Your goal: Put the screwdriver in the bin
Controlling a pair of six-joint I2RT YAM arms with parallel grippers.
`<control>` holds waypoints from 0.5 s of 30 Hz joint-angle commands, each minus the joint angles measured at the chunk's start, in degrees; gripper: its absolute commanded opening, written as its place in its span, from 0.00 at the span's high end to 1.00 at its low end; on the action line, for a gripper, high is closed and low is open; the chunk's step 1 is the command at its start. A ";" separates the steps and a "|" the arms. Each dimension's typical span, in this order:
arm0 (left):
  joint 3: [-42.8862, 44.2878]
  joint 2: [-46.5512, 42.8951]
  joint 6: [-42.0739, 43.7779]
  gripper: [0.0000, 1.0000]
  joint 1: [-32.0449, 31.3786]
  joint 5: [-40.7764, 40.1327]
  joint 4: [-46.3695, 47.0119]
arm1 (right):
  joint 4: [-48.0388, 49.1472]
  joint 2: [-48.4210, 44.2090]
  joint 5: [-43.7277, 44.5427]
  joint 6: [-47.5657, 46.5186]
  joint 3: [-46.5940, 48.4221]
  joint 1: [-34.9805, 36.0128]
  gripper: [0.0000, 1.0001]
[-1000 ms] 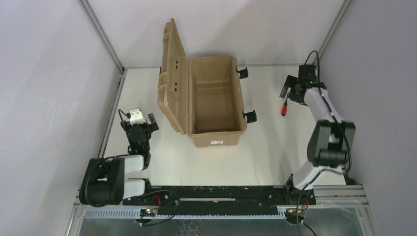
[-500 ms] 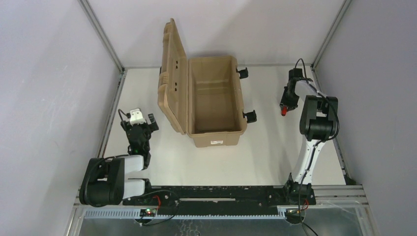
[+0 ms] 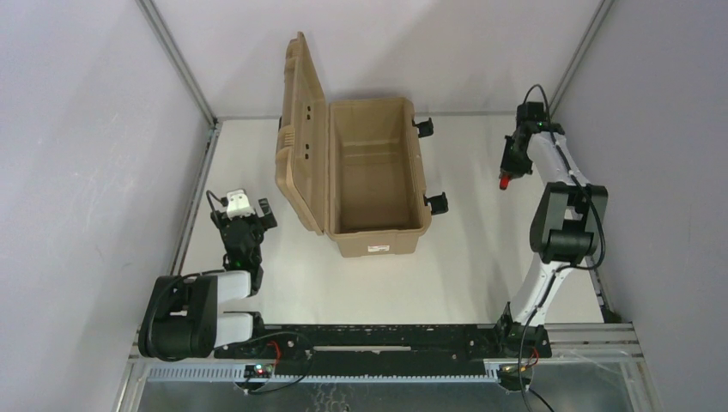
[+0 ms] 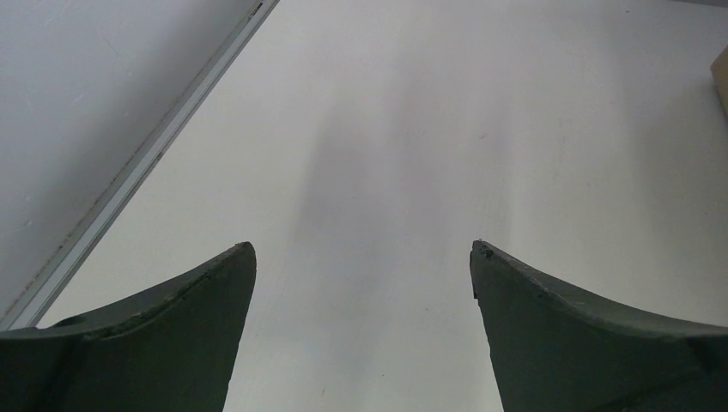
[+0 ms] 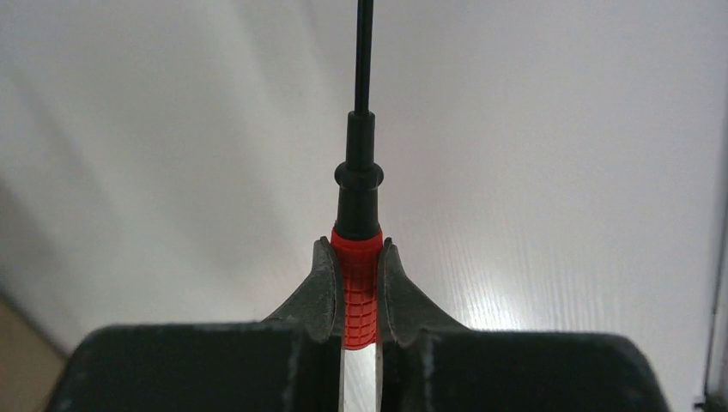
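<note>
Bin (image 3: 378,242) mouth open from above; raised lid (image 3: 302,146) walls its left.

A white table (image 3: 464,266) with a matte, faintly scuffed top fills the middle of the overhead view. Pale grey walls rise around the table on three sides: a left wall (image 3: 86,129), a back wall (image 3: 429,51) and a right wall (image 3: 661,129). At the table's far corners stand two slanting aluminium posts, the left post (image 3: 176,60) and the right post (image 3: 579,56). A thin metal strip (image 3: 193,202) runs along the table's left edge. A black rail (image 3: 378,336) lies across the table's near edge. Just in front of it, a slotted grey cable tray (image 3: 197,372) sits beside a small circuit board (image 3: 258,371) showing a green light.
</note>
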 commanded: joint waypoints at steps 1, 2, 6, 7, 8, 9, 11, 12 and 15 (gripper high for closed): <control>2.39 -0.85 0.97 0.00 0.38 1.04 3.98 | -7.87 -8.07 -1.31 -1.90 7.26 0.86 1.00; 2.44 -0.83 0.97 0.00 0.38 1.05 3.98 | -9.17 -9.19 -1.39 -1.80 8.46 1.53 1.00; 2.44 -0.86 0.97 0.00 0.38 1.06 3.98 | -13.93 -12.77 -8.07 1.39 15.08 4.92 1.00; 2.44 -0.82 0.97 0.00 0.38 1.06 3.98 | -14.49 -13.47 -9.54 2.27 16.61 6.09 1.00; 2.41 -0.86 0.97 0.00 0.38 1.06 3.98 | -14.88 -14.17 -10.86 2.93 17.95 8.05 1.00; 2.39 -0.84 0.97 0.00 0.38 1.01 3.98 | -15.17 -14.62 -12.01 3.62 19.37 10.08 1.00; 2.39 -0.81 0.97 0.00 0.38 1.02 3.98 | -16.09 -14.67 -14.53 5.26 22.60 13.89 1.00; 2.41 -0.82 0.97 0.00 0.38 1.05 3.98 | -16.45 -14.34 -16.07 6.33 24.29 15.81 1.00; 2.39 -0.83 0.97 0.00 0.38 1.06 3.98 | -15.57 -12.76 -20.73 9.83 27.92 21.09 1.00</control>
